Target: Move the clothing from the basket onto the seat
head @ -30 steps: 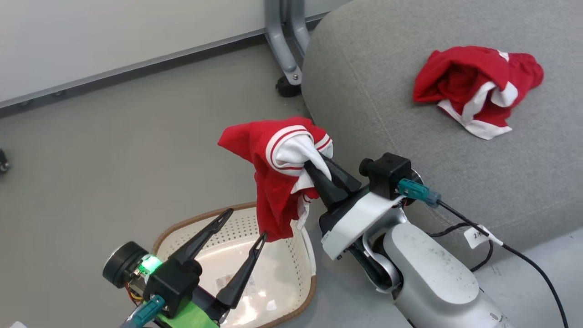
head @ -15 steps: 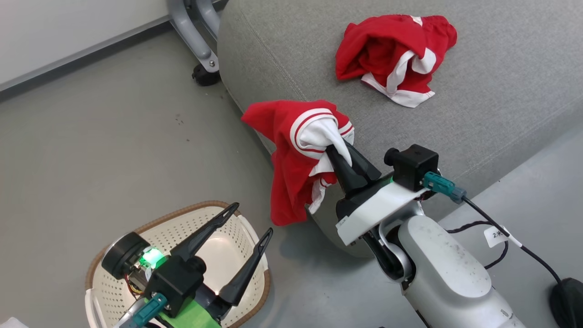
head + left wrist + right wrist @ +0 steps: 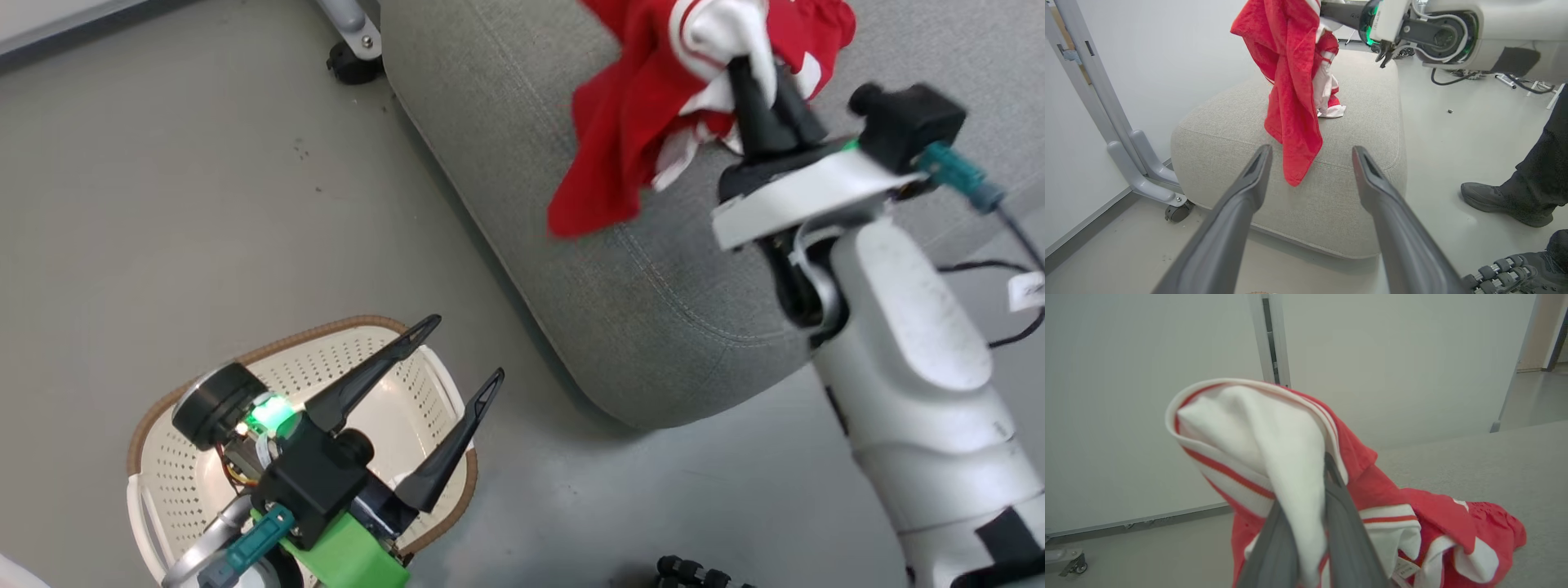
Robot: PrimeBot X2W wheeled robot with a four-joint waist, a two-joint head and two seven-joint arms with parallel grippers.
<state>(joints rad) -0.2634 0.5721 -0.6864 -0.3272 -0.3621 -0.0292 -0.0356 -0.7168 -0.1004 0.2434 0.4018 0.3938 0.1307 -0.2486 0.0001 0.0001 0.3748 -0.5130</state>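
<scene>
The left gripper point(image 3: 468, 346) has long tapered black fingers point(image 3: 375, 371) on a bright-green plastic mount point(image 3: 347, 555); beside that mount, a teal cable plug point(image 3: 257, 539) and a glowing green lamp point(image 3: 265, 412).

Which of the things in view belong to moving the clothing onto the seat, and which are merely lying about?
Belonging to the job:
- red garment, held by the right tool
- second red garment, lying on the grey seat
- laundry basket

Lying about:
- metal frame on castors
- person's black shoe
</scene>
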